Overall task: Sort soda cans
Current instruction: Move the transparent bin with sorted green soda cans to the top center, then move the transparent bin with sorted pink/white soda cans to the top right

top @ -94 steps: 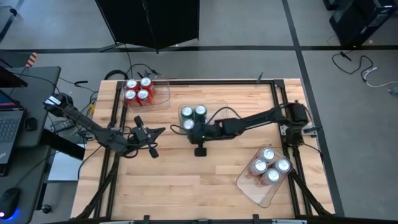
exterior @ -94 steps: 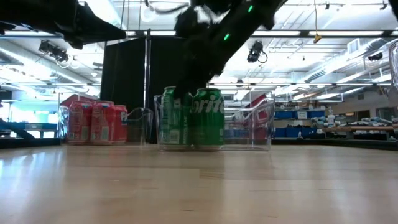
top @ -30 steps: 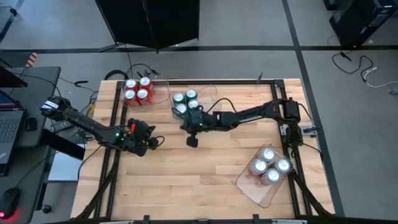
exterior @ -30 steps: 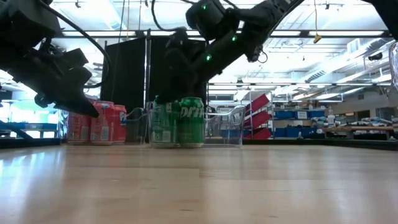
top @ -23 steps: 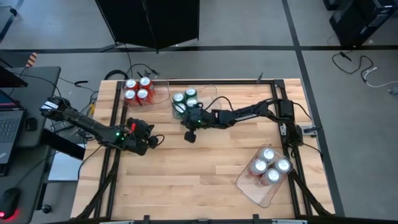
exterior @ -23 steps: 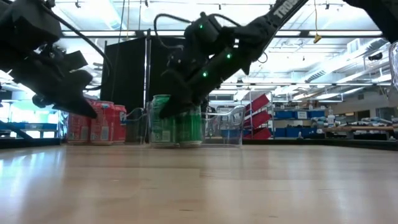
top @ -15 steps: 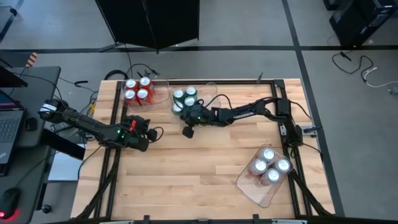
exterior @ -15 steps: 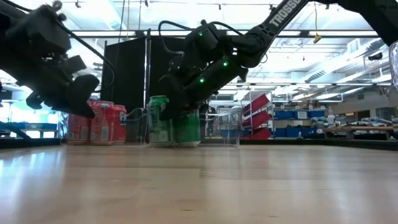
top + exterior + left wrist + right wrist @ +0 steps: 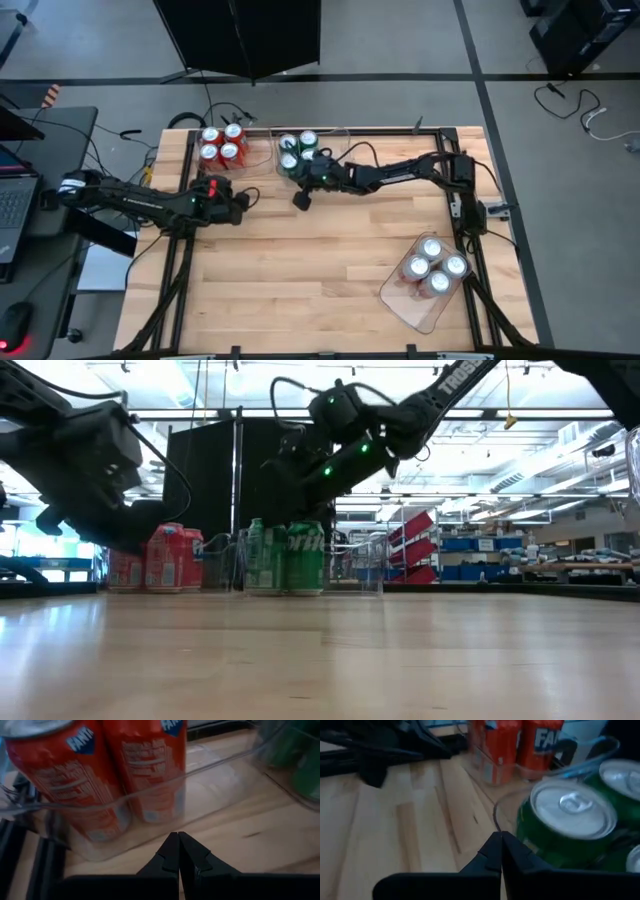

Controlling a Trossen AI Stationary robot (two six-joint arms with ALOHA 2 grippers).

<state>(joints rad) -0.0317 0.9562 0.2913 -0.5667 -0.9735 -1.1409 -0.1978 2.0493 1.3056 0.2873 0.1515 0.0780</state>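
Note:
Four green cans (image 9: 299,151) stand in a clear tray (image 9: 496,809) near the table's far edge. Four red cans (image 9: 221,144) stand in a second clear tray (image 9: 150,827) to its left. Four silver-white cans (image 9: 432,266) sit in a third tray near the right near corner. My right gripper (image 9: 311,179) is shut, on the near side of the green cans' tray. My left gripper (image 9: 237,201) is shut, its tips (image 9: 178,840) just short of the red cans' tray on its near side. My right gripper is at the near wall (image 9: 495,820) of the green cans' tray with its shut fingertips (image 9: 499,840), reaching in from the table's right side. The tray stands flat on the table. Whether my left gripper touches the red cans' tray, I cannot tell.
The two far trays stand close side by side (image 9: 235,555). Bare wood (image 9: 300,270) fills the middle and near part of the table. The black frame rail (image 9: 350,129) runs along the far edge. Cables (image 9: 215,112) lie beyond it.
My right gripper has moved toward the far edge, and the green cans' tray has slid ahead of it toward the far edge. My left gripper has moved toward the far edge, closer to the red cans' tray, which has stayed in place.

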